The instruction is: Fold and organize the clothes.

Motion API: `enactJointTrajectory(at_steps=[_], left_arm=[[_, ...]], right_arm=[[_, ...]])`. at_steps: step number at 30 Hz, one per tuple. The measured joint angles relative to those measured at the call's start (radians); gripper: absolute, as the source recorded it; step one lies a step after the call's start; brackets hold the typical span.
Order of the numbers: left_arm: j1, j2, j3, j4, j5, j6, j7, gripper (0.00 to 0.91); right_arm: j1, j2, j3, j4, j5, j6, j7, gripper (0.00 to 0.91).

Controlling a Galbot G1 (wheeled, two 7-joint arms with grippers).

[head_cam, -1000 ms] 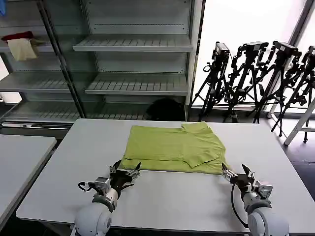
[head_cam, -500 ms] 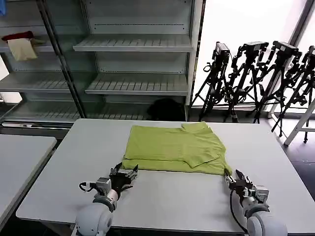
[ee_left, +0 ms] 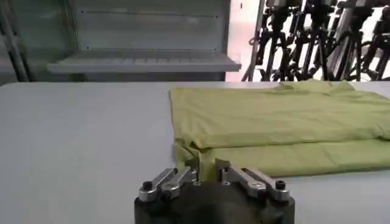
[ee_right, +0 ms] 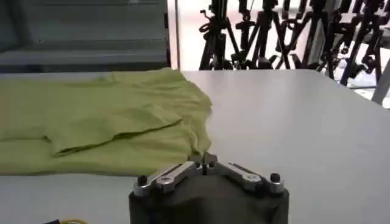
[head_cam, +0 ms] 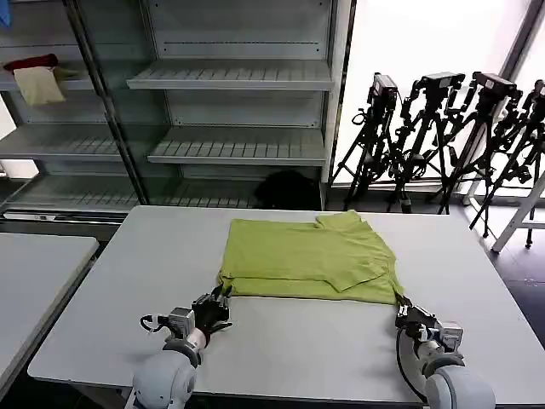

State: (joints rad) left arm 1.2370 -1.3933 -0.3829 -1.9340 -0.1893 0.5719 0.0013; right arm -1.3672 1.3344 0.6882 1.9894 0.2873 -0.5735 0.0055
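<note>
Lime yellow-green short-sleeved T-shirt (head_cam: 311,260) of soft plain fabric lies folded flat on the white tabletop (head_cam: 289,341), centre to far side, one sleeve folded across the top layer. Left hand (head_cam: 216,305) low on the tabletop at the shirt's near-left corner, fingers pinched together on the fabric edge there (ee_left: 204,171). Right hand (head_cam: 404,312) low at the near-right corner, fingers closed tight with the hem caught between the tips (ee_right: 204,161). Both corners look slightly bunched at the grips. Grey shelving (head_cam: 230,77) behind the tabletop, black tripods (head_cam: 443,128) to the right.
</note>
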Motion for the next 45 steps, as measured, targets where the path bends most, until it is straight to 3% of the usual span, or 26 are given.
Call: enactJointTrajectory(at_steps=[15, 16, 32, 33, 34, 35, 37, 45], left_arm=[[0.088, 0.035, -0.040, -0.095, -0.008, -0.004, 0.016, 0.000], [0.096, 0.037, -0.044, -0.102, -0.006, -0.006, 0.016, 0.907], [0.085, 0.032, -0.057, -0.079, 0.033, -0.040, 0.048, 0.907], [0.079, 0.030, -0.054, -0.072, 0.037, -0.039, 0.049, 0.867], [0.072, 0.028, -0.050, -0.064, 0.041, -0.037, 0.049, 0.534], [0.066, 0.026, -0.047, -0.057, 0.043, -0.034, 0.050, 0.071], [0.051, 0.022, -0.041, -0.040, 0.045, -0.027, 0.050, 0.000], [0.007, 0.012, -0.034, 0.014, 0.045, -0.012, 0.040, 0.000]], right_arm=[[-0.116, -0.002, -0.017, 0.156, 0.037, -0.008, 0.038, 0.000], [-0.120, -0.002, -0.017, 0.161, 0.037, -0.008, 0.039, 0.000], [-0.164, -0.002, -0.013, 0.206, 0.045, -0.007, 0.044, 0.000], [-0.166, -0.002, -0.013, 0.207, 0.045, -0.007, 0.044, 0.000], [-0.168, -0.002, -0.012, 0.209, 0.045, -0.007, 0.045, 0.000], [-0.170, -0.002, -0.012, 0.210, 0.045, -0.007, 0.045, 0.000], [-0.173, -0.002, -0.012, 0.213, 0.045, -0.007, 0.045, 0.000], [-0.178, -0.002, -0.013, 0.222, 0.046, -0.006, 0.043, 0.000]])
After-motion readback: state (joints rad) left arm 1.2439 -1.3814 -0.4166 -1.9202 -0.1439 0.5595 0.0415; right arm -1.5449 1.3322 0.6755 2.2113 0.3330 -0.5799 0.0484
